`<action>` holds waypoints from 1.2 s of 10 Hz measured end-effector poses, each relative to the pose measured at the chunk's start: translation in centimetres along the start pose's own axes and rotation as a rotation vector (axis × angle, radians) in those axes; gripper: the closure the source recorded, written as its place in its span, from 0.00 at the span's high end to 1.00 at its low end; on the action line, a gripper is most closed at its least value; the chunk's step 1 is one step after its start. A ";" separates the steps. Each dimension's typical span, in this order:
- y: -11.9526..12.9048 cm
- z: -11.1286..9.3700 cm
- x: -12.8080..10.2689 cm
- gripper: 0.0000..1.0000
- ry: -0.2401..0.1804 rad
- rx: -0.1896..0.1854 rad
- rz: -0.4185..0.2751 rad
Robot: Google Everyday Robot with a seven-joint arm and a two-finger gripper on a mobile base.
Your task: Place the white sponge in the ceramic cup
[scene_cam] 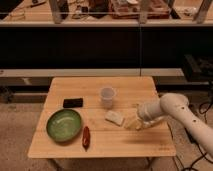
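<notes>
1. The small flat white soft sponge is lying near the middle of the light wooden table. It is sitting just in front of the small plain white round ceramic cup, a bit to the right, and is not in it yet.
2. The robot's gripper, on the fat white arm, is hanging low just to the right of the sponge. I cannot tell if it is released or clenched.
3. I think the robot is getting ready to pick up the sponge.
4. To do this well, it should be coming down over the sponge's middle and squeezing gently.
5. It should be lifting the sponge higher than the cup's rim, so the cup is not getting bumped over.
6. The sponge is looking nearly as wide as the cup, so going in end first may be helping.
7. The wide green round bowl, thin red thing and flat black thing are sitting to the left, off the path.
</notes>
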 end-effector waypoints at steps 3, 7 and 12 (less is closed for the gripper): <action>-1.3 6.1 -1.5 0.80 0.014 -0.001 0.007; -0.6 8.7 -1.4 0.80 0.066 -0.065 0.013; 0.8 8.5 -1.0 0.80 0.095 -0.105 0.033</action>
